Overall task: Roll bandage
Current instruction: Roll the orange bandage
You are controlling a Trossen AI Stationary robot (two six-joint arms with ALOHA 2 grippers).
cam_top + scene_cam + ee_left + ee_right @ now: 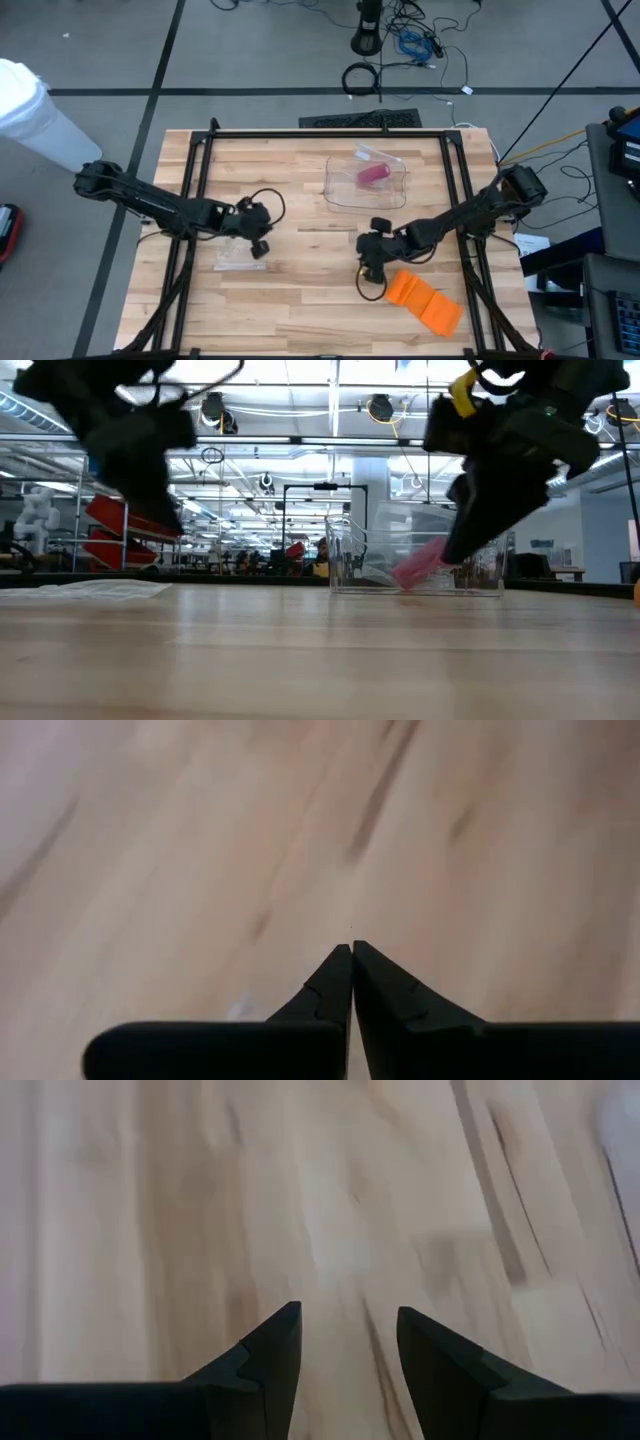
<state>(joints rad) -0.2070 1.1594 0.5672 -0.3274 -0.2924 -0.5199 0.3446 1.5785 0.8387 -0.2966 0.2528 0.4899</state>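
Bandage [372, 175], a pink roll, lay in a clear plastic tray [340, 190] on the wooden counter [300, 300], well apart from both jaws: left gripper [351, 946] shut and empty, right gripper [348, 1320] parted and empty.

The bandage [374, 175] is a pink roll. It lies in a clear tray [340, 188], just right of centre.

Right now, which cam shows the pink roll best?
High view: the pink roll shows whole from above, lying inside the clear tray. Low view shows it side-on through the tray wall, partly behind an arm. Neither wrist view shows it, only bare tabletop.
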